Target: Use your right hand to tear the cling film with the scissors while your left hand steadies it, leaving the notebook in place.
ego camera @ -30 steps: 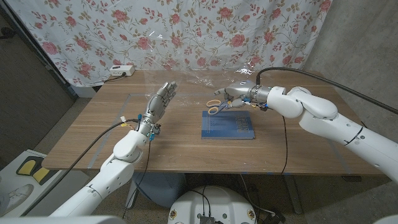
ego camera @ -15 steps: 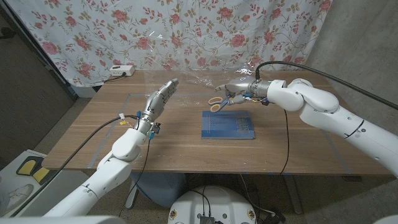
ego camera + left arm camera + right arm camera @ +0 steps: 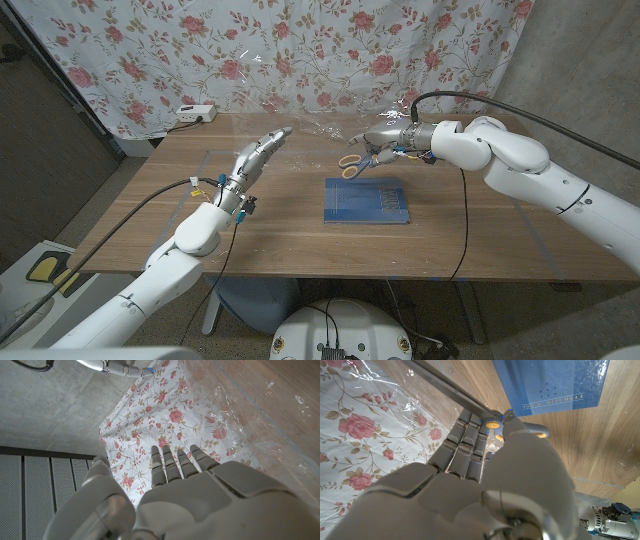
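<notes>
Cling film (image 3: 330,115) hangs as a clear, wrinkled sheet over the far part of the worktop (image 3: 300,235), beyond the notebook (image 3: 368,200), with the flowered curtain (image 3: 300,50) showing through it. In my left wrist view the film (image 3: 235,435) shines between my fingers and the curtain. The notebook, blue, lies flat on the worktop, nearer to me than the film and apart from it; in my right wrist view its cover (image 3: 555,382) shows printed lettering.

My right hand (image 3: 385,145) is raised above the notebook's far edge and grips the scissors (image 3: 350,163) near the pivot, not by their orange handles, which stick out just over the notebook's far left corner. In my right wrist view the blade (image 3: 445,387) runs from my fingers along the lower part of the film (image 3: 375,415).

My left hand (image 3: 255,155) is up to the left of the notebook, fingers straight and holding nothing, the tips reaching at the film's lower edge; I cannot tell if they touch it. A white power strip (image 3: 195,113) sits far left of the notebook, by the curtain.
</notes>
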